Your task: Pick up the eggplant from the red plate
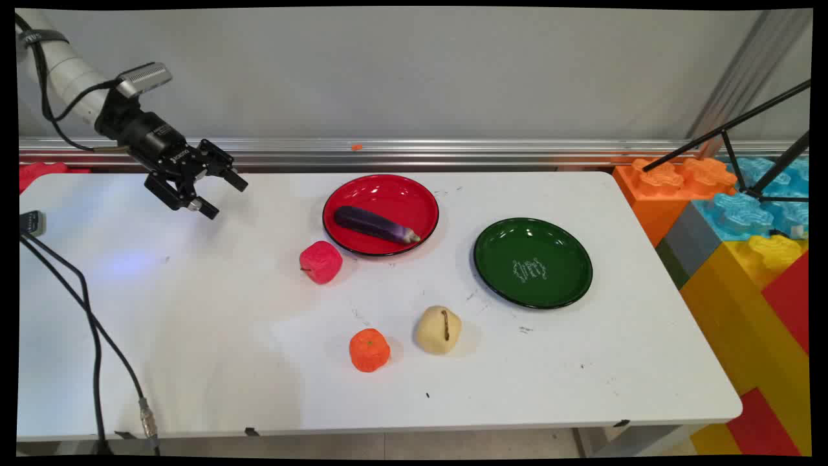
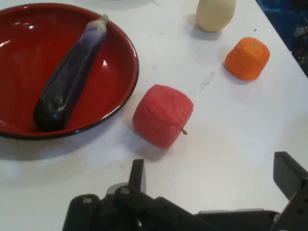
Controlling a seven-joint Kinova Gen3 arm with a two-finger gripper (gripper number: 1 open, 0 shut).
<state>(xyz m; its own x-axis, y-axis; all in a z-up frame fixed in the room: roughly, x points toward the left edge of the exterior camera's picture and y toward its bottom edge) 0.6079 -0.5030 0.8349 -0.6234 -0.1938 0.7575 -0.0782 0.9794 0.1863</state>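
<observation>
Even bright overhead light, soft shadows, small glints on the red plate [image 1: 380,194].

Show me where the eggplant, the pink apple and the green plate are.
eggplant [image 1: 377,224]: main view, middle of its body.
pink apple [image 2: 162,114]: hand view, its top face.
green plate [image 1: 498,255]: main view, bare inner left side.

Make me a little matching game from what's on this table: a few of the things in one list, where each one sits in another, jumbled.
Things:
1. eggplant
2. pink apple
3. orange fruit
4. green plate

Places:
A. right of the red plate, nothing on it
B. lying in the red plate
C. on the table beside the beige fruit
D. on the table just outside the red plate's rim

Pairs: 1-B, 2-D, 3-C, 4-A
</observation>
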